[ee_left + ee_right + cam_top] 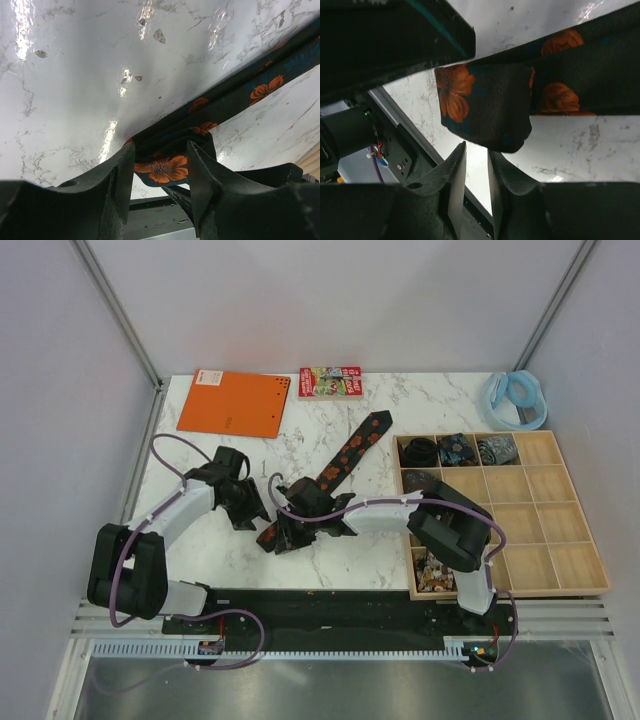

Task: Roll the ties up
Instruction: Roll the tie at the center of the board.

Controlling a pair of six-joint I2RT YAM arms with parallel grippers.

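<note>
A black tie with orange-red flowers (352,452) lies diagonally on the marble table, its near end folded up between my two grippers. My left gripper (258,512) stands open with its fingers on either side of that folded end (162,170). An orange flower shows in the gap of the left gripper (161,176). My right gripper (297,530) faces the fold from the other side. In its wrist view the right gripper (476,156) is only slightly open and holds nothing, with the tie (490,110) just past its tips. Several coiled ties (455,448) sit in the tray's back compartments.
A wooden compartment tray (510,590) fills the right side, with a patterned bundle (435,570) in its near left cell. An orange notebook (233,403) and a small colourful box (330,381) lie at the back. A pale blue ring (516,398) sits at the back right.
</note>
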